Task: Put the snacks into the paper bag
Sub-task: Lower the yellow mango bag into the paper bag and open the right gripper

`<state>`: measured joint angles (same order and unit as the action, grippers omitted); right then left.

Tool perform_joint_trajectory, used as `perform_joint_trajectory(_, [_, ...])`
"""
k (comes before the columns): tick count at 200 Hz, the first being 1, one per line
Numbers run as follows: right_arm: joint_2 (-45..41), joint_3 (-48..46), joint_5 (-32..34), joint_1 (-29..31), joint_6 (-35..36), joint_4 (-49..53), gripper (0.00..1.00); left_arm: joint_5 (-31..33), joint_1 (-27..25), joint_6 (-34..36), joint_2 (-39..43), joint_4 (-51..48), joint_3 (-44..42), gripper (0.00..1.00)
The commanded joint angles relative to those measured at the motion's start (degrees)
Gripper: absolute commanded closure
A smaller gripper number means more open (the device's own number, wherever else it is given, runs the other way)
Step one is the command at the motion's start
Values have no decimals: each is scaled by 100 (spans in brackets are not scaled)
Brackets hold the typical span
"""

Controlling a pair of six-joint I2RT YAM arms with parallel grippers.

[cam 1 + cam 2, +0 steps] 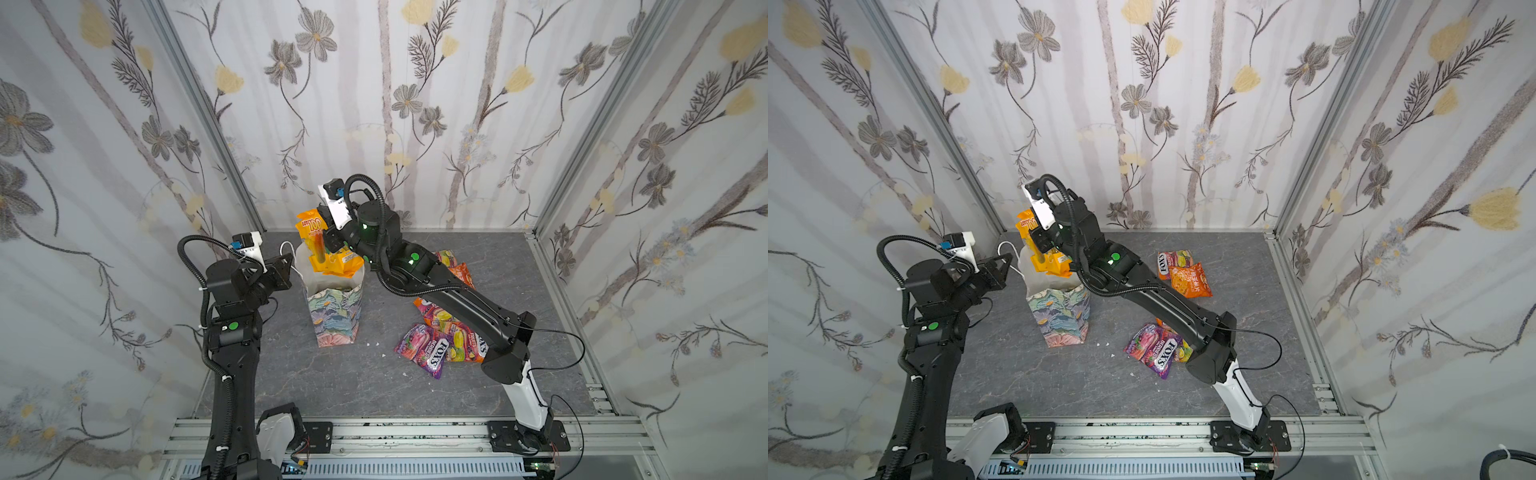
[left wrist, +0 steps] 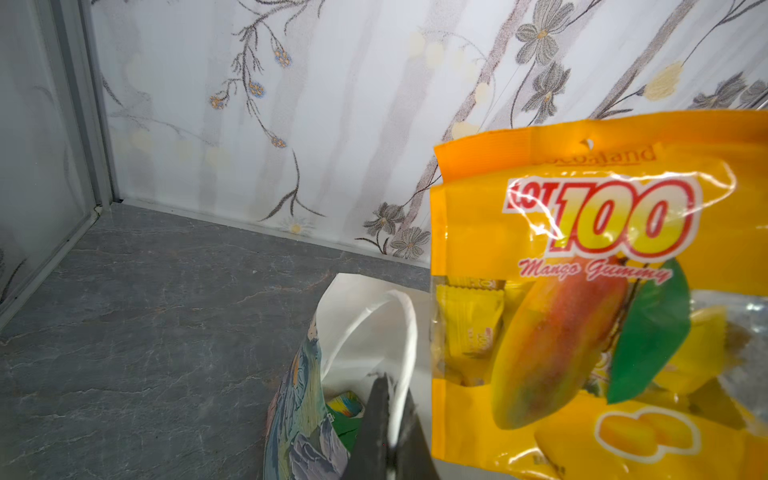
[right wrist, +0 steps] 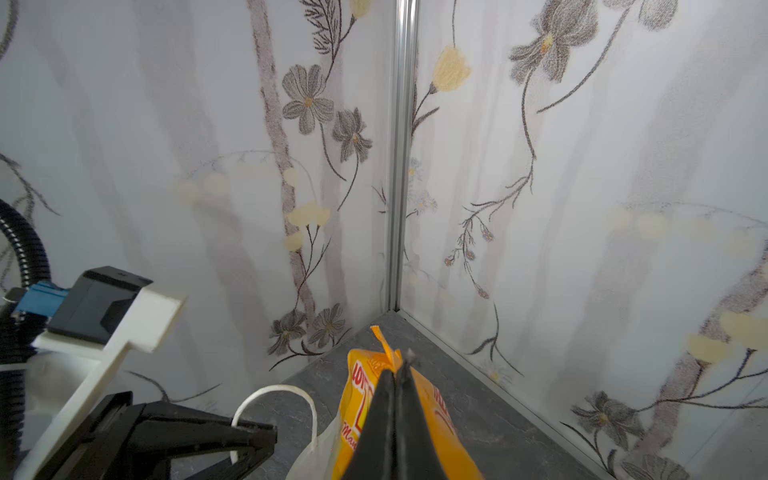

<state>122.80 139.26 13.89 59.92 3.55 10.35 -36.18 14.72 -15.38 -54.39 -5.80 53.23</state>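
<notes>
I've got the right gripper (image 3: pixel 398 374) clamped on the mango gummy pouch (image 2: pixel 582 232), paper bag (image 1: pixel 334 316) just below; left gripper (image 2: pixel 384 386) closed by its rim.

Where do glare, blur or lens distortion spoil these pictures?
In the left wrist view, white glare streaks cross the logo of the mango gummy pouch; the paper bag is readable. In the right wrist view, the right gripper, shut on that pouch, is a dark, soft shape. In both top views, the frame posts lean outward.
</notes>
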Motion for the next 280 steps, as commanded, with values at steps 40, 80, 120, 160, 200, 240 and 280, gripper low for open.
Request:
perform_joint_trajectory(40, [259, 60, 1993, 231, 863, -453, 100, -18, 5, 1, 8, 158, 3, 100])
perform_joint_trajectory(80, [443, 61, 2679, 397, 1485, -673, 100, -27, 13, 0, 15, 163, 3, 100])
perform_joint_trajectory(120, [570, 59, 2939, 422, 1737, -727, 100, -38, 5, 0, 18, 165, 5, 100])
perform_joint_trajectory(160, [767, 57, 3019, 450, 1783, -677, 100, -33, 8, 6, 33, 158, 7, 100])
perform_joint_trajectory(200, [651, 62, 2624, 481, 1617, -598, 100, -32, 5, 8, 31, 158, 11, 100])
perform_joint_trajectory(240, [619, 59, 2533, 503, 1720, -677, 100, -10, 11, 19, 33, 150, 3, 100])
perform_joint_trajectory(280, [466, 60, 2254, 468, 1709, -702, 100, 6, 6, 4, 25, 141, 9, 100])
